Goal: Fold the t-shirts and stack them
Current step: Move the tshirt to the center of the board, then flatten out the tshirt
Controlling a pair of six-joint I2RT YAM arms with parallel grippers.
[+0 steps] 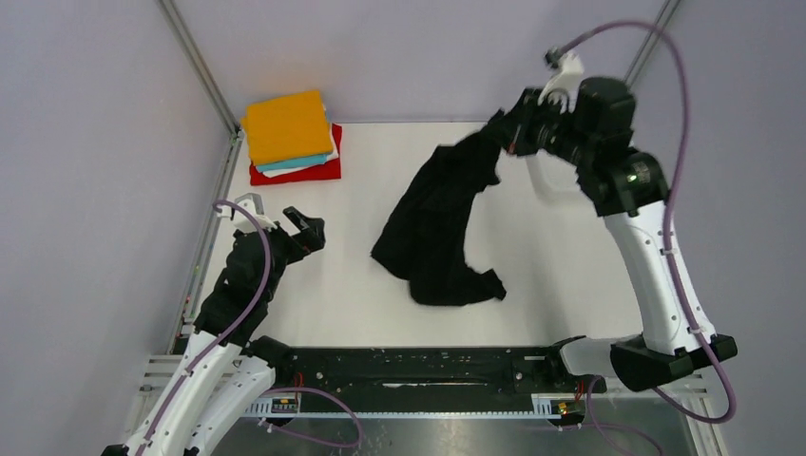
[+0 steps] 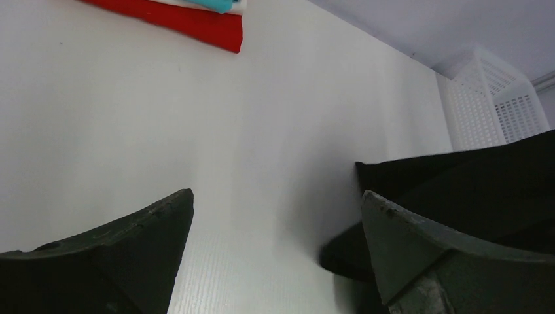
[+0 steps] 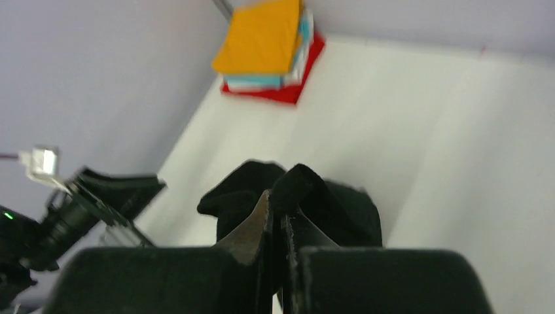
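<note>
Cloth hangs from your right gripper (image 1: pixel 501 128): its jaws are pinched together on one end of the black shirt (image 1: pixel 437 223). From that grip the shirt's long axis slants down and back toward the arm bases, and its lower end lies bunched on the table (image 1: pixel 561 256). Your left gripper (image 1: pixel 306 228) stands with jaws wide apart, holding nothing; the black shirt lies just to its right. Beyond that gripper sits the folded stack, orange shirt (image 1: pixel 285 125) on top, teal shirt (image 1: pixel 295 162) beneath, red shirt (image 1: pixel 304 174) at the bottom.

One black shirt (image 1: pixel 437 228); four folded shirts (image 1: pixel 290 128), stacked; one white mesh basket (image 2: pixel 497 98).
</note>
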